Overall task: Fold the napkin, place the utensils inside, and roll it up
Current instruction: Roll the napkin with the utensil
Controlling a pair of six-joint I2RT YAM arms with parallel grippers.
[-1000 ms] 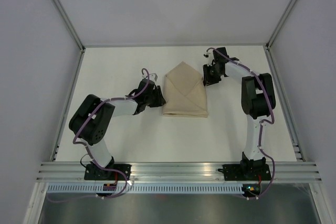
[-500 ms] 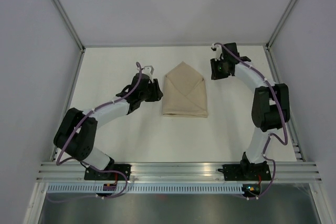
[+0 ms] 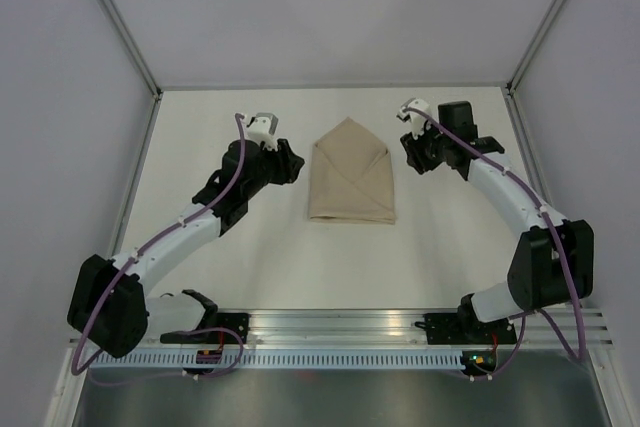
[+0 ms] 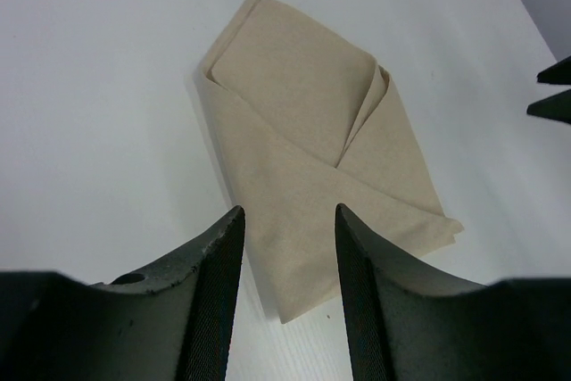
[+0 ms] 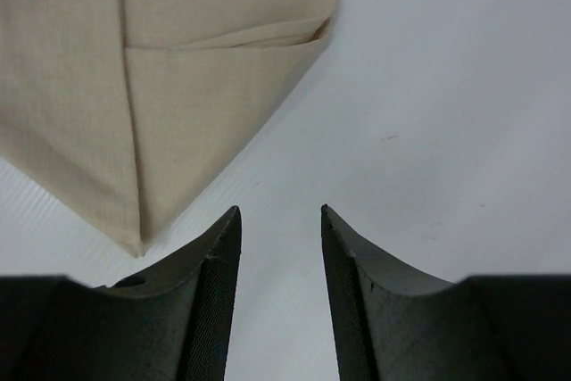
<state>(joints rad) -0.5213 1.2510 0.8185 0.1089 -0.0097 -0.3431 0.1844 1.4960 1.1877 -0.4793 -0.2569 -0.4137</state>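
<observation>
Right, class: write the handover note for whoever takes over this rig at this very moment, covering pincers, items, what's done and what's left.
Left pincer: open, empty, beside the napkin.
Right pincer: open, empty, at its other side.
Napkin: folded into a pointed envelope, flat on the table between the arms.
Utensils: none in sight; whether they are tucked inside cannot be told.
Done: the fold. Left: check the utensils, roll up.

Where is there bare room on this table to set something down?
Widest bare patch: table between the napkin and the aluminium rail. A narrower strip lies between its pointed tip and the back wall. Crowded: both flanks, where the open left gripper and right gripper hover.
</observation>
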